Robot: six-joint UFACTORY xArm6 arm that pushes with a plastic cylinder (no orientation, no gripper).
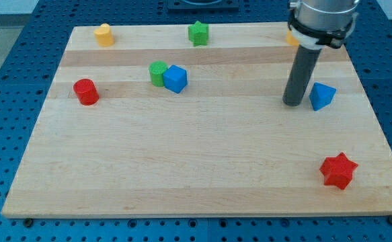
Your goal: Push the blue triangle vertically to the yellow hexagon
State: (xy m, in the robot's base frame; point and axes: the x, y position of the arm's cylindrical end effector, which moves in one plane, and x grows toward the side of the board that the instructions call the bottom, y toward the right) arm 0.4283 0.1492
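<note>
The blue triangle (pixel 321 95) lies on the wooden board at the view's right. My tip (pixel 292 103) stands just to its left, close beside it, with a small gap. A yellow block (pixel 291 37), mostly hidden behind the arm, sits near the board's top edge above the tip; its shape cannot be made out. Another yellow block (pixel 103 34) sits at the top left of the board.
A green star (pixel 198 32) sits at top centre. A green block (pixel 158 72) touches a blue block (pixel 175 78) left of centre. A red cylinder (pixel 86 91) is at the left. A red star (pixel 338 171) is at bottom right. The board's right edge (pixel 377 134) is near.
</note>
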